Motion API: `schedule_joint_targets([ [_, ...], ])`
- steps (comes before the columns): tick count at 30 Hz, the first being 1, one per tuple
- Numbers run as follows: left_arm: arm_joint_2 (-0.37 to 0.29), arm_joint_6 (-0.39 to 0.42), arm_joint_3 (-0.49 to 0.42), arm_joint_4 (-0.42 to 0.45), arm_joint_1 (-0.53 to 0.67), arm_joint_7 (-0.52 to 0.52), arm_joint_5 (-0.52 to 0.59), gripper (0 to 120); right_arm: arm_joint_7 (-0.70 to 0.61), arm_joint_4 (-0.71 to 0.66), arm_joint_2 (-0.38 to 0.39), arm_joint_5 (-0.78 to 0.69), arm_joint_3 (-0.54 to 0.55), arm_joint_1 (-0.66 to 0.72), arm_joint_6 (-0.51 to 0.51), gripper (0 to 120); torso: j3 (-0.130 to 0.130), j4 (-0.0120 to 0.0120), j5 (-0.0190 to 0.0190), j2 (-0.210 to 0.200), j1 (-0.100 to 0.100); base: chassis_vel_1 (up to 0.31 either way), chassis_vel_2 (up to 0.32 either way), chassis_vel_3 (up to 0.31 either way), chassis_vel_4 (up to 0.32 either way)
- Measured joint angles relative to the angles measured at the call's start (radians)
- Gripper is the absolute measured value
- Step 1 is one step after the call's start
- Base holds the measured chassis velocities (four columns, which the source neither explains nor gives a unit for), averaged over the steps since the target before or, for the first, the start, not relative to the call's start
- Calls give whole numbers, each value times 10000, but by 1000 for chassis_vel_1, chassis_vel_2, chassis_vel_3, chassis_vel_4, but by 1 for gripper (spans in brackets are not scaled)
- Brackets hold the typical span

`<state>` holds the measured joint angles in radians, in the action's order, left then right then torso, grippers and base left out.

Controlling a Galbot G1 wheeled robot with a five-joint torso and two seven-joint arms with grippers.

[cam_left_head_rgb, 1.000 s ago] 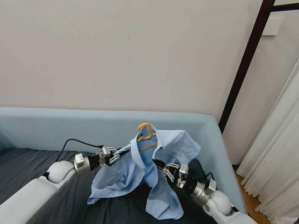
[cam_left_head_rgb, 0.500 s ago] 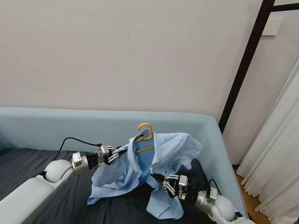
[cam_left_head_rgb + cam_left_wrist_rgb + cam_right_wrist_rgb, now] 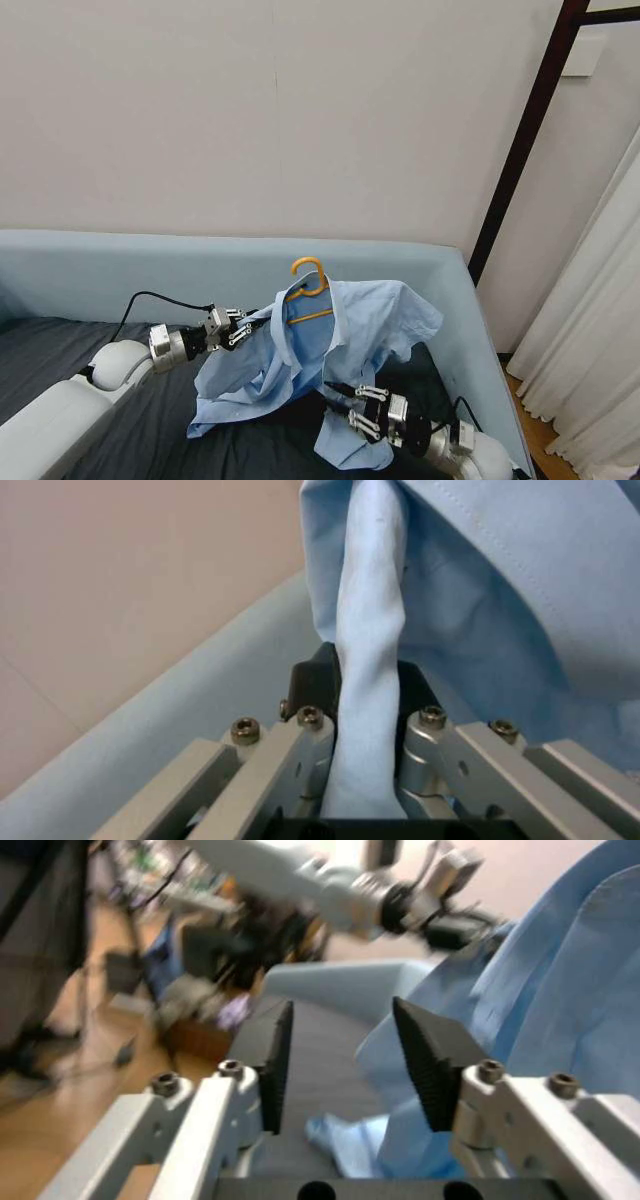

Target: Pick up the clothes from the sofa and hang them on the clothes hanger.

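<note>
A light blue shirt [image 3: 330, 360] hangs on an orange hanger [image 3: 308, 290], lifted above the dark sofa seat [image 3: 60, 350]. My left gripper [image 3: 243, 331] is shut on the shirt's left edge; in the left wrist view a fold of blue cloth [image 3: 368, 675] runs between its fingers. My right gripper [image 3: 352, 408] is low at the front, beside the hanging hem, and stands open. In the right wrist view its black pads [image 3: 425, 1057] have nothing between them, with the shirt [image 3: 560, 990] alongside and my left arm [image 3: 330, 885] farther off.
The sofa has a pale blue backrest [image 3: 150, 270] and right armrest [image 3: 470, 340]. A dark pole [image 3: 525, 130] stands against the wall at the right, with white curtains [image 3: 600, 330] beyond it.
My right gripper has drawn back and down, away from the shirt front. The shirt and hanger have shifted slightly up and left with my left gripper.
</note>
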<state>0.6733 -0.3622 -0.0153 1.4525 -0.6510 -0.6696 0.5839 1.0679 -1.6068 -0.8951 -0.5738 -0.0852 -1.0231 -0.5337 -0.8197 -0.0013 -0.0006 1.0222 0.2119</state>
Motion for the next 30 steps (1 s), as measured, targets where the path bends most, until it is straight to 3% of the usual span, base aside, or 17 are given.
schedule_joint_targets([
  [5,-164,-58,11,-43,301,-99,4,7,118,-288,833,-383,-472,137,387,56,0,-3,0,0,0,0,0,0,0],
  [8,-423,-128,-170,-136,1006,-404,95,7,-1557,-1030,1995,-1911,-780,872,1393,71,0,-2,0,0,0,0,0,0,0],
  [9,-423,-128,-170,-136,1006,-404,95,7,-1557,-1030,1995,-1911,-780,872,1393,71,0,-2,0,0,0,0,0,0,0],
  [13,-658,-134,-375,-241,1800,-1088,420,7,-3490,-1818,2962,-3576,-805,1897,2618,91,0,3,-5,0,2,0,0,0,0],
  [18,-802,-119,-662,-558,2873,-2196,898,7,-4489,-2208,3710,-4391,-594,3147,3464,100,1,0,-2,0,1,0,0,0,0],
  [22,-791,-2,-878,-738,3421,-3105,1034,7,-4117,-2147,4187,-4320,-433,3883,4226,100,1,1,1,1,1,0,0,0,0],
  [26,-662,18,-976,-788,3476,-3341,911,7,-3753,-2142,4367,-4327,-354,3963,4705,100,1,1,-3,1,1,0,0,0,0],
  [30,-56,-44,-1562,-855,3543,-3462,373,7,-2702,-1790,4355,-4370,-23,3879,5579,100,0,-4,-2,0,1,0,0,0,0],
])
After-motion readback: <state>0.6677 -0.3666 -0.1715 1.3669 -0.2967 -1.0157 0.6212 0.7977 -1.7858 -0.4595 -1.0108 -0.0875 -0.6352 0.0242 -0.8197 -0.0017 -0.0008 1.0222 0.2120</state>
